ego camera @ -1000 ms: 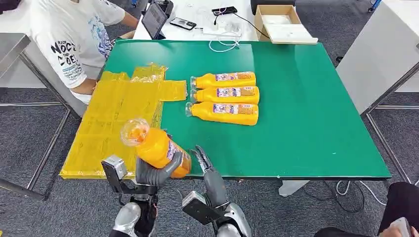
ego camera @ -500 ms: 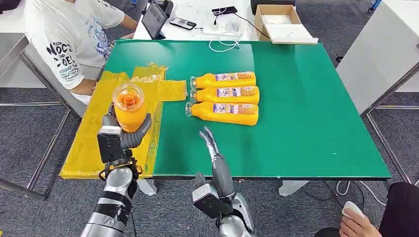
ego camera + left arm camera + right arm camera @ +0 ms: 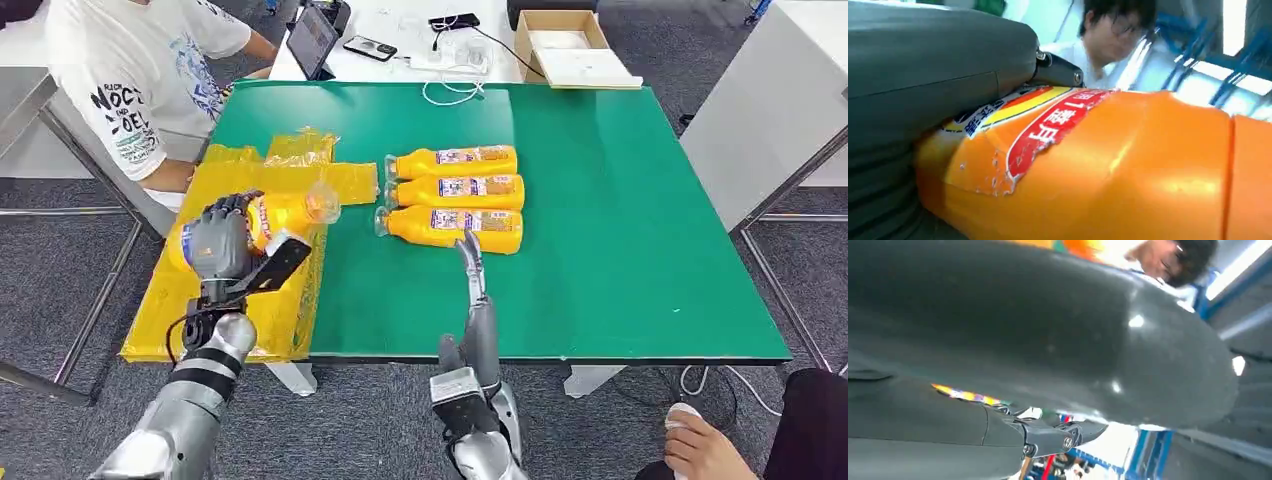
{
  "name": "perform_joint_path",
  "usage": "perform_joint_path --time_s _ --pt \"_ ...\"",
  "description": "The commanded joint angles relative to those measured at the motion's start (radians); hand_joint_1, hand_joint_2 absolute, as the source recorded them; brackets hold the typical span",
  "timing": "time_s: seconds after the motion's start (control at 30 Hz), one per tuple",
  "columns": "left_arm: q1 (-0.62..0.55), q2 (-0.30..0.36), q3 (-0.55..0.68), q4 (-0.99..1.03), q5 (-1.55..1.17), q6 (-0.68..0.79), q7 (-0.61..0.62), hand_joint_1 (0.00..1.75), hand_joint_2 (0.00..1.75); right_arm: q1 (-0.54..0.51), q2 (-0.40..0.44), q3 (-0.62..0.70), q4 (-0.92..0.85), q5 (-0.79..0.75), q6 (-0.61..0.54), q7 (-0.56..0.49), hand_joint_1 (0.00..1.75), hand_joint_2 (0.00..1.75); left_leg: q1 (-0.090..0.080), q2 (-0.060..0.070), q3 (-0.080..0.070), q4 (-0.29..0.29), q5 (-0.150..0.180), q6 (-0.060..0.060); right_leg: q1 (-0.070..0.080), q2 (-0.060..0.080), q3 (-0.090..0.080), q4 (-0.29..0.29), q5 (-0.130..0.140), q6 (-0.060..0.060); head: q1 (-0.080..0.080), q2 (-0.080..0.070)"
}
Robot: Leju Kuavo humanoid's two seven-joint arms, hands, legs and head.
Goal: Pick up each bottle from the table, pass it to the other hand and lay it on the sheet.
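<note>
My left hand point(image 3: 218, 242) grips an orange juice bottle point(image 3: 285, 213) turned on its side, cap end pointing toward the green table, over the yellow sheet point(image 3: 235, 300). In the left wrist view the bottle point(image 3: 1128, 165) sits against my grey thumb point(image 3: 923, 65). Three more orange bottles lie side by side on the table: far point(image 3: 455, 160), middle point(image 3: 458, 190), near point(image 3: 450, 228). My right hand point(image 3: 470, 265) is open with fingers held straight, high above the table. The right wrist view shows the hand point(image 3: 1048, 330) close up.
A person in a white T-shirt point(image 3: 140, 80) sits at the sheet's far left corner. Behind the green table point(image 3: 640, 250) a white table holds a tablet point(image 3: 310, 40), a phone point(image 3: 370, 47), cables and a cardboard box point(image 3: 570, 45). Another person's hand point(image 3: 700, 450) is at the lower right.
My left hand has turned the bottle from upright to lying sideways and carried it further out over the sheet. My right hand, empty, has risen higher above the table.
</note>
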Motion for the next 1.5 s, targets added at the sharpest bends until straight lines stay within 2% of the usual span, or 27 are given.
perform_joint_path --time_s 0.03,0.1,0.23,0.37,0.5,0.7,0.9,0.93,0.97,1.0,1.03,1.07,1.5 --pt "-0.203 0.142 -0.079 0.421 -0.286 -0.105 0.224 1.75 1.75 -0.013 -0.006 -0.053 -0.049 -0.041 0.000 0.000 0.00 0.00 0.000 0.000 0.003 0.000 -0.001 0.001 0.000 0.000 0.003 0.000 -0.001 -0.001 0.000 0.000" --pt "-0.219 0.164 -0.134 0.448 -0.377 -0.168 0.285 1.75 1.75 -0.018 -0.005 -0.057 -0.038 -0.046 0.009 -0.001 0.00 0.00 0.000 0.000 0.006 0.000 -0.002 0.001 0.001 -0.002 0.006 0.000 -0.003 -0.003 0.001 0.000" --pt "-0.229 0.176 -0.179 0.467 -0.448 -0.220 0.310 1.75 1.75 -0.013 -0.003 -0.064 -0.036 -0.053 0.015 -0.003 0.00 0.00 0.000 0.001 0.005 0.001 -0.003 0.001 0.001 0.000 0.005 0.000 -0.002 -0.002 0.000 0.000" --pt "-0.227 0.158 -0.124 0.473 -0.388 -0.280 0.275 1.75 1.75 -0.009 0.001 -0.071 -0.033 -0.058 0.019 -0.003 0.00 0.00 0.000 0.000 0.004 0.000 -0.002 0.001 0.001 -0.001 0.004 0.000 -0.002 -0.002 0.000 0.000" --pt "-0.225 0.155 -0.123 0.472 -0.388 -0.280 0.275 1.75 1.75 -0.008 0.001 -0.071 -0.033 -0.058 0.019 -0.003 0.00 0.00 0.000 0.000 0.003 0.000 -0.001 0.001 0.001 -0.001 0.003 0.000 -0.001 -0.002 0.000 0.000" --pt "-0.213 0.130 0.026 0.473 -0.211 -0.386 0.173 1.75 1.75 -0.014 0.007 -0.077 -0.008 -0.059 0.028 0.008 0.00 0.00 0.000 0.001 0.004 0.000 -0.002 0.001 0.000 0.000 0.004 -0.001 -0.001 -0.002 0.001 0.000" --pt "-0.205 0.129 0.036 0.473 -0.198 -0.392 0.168 1.75 1.75 -0.016 0.009 -0.078 0.000 -0.059 0.029 0.009 0.00 0.00 0.000 0.001 0.005 0.000 -0.002 0.001 0.000 0.000 0.005 -0.001 -0.002 -0.002 0.000 0.000" --pt "-0.205 0.127 0.046 0.474 -0.185 -0.406 0.158 1.69 1.75 -0.017 0.009 -0.077 0.001 -0.059 0.032 0.010 0.00 0.00 0.000 0.001 0.003 -0.001 -0.001 0.001 0.000 0.000 0.004 -0.001 -0.001 -0.001 0.000 0.000" --pt "-0.201 0.125 0.059 0.471 -0.170 -0.414 0.152 0.19 1.75 -0.018 0.009 -0.076 0.004 -0.057 0.035 0.011 0.00 0.00 0.000 0.000 0.002 -0.001 -0.001 0.001 0.000 -0.001 0.003 -0.001 -0.001 -0.001 0.000 0.000" --pt "-0.196 0.118 0.078 0.472 -0.145 -0.431 0.136 0.00 1.75 -0.020 0.010 -0.075 0.012 -0.056 0.038 0.014 0.00 0.00 0.000 0.000 0.005 -0.001 -0.002 0.001 0.000 -0.001 0.006 -0.001 -0.002 -0.002 0.000 0.000" --pt "-0.192 0.112 0.102 0.473 -0.114 -0.453 0.120 0.00 1.75 -0.022 0.012 -0.075 0.019 -0.055 0.039 0.015 0.00 0.00 -0.001 0.000 0.003 -0.001 -0.001 0.001 0.000 0.000 0.003 -0.001 -0.001 -0.001 0.000 0.000" --pt "-0.189 0.108 0.114 0.474 -0.097 -0.466 0.114 0.00 0.00 -0.024 0.012 -0.073 0.028 -0.053 0.042 0.017 0.00 0.00 -0.001 0.001 0.006 -0.001 -0.002 0.002 0.000 -0.001 0.006 -0.001 -0.002 -0.002 0.001 0.000" --pt "-0.173 0.084 0.176 0.472 0.006 -0.577 0.061 0.00 0.00 -0.035 0.014 -0.084 0.071 -0.049 0.053 0.024 0.00 0.00 -0.001 -0.002 0.008 -0.001 -0.001 0.001 0.000 -0.001 0.009 -0.001 -0.001 -0.001 0.000 0.000"
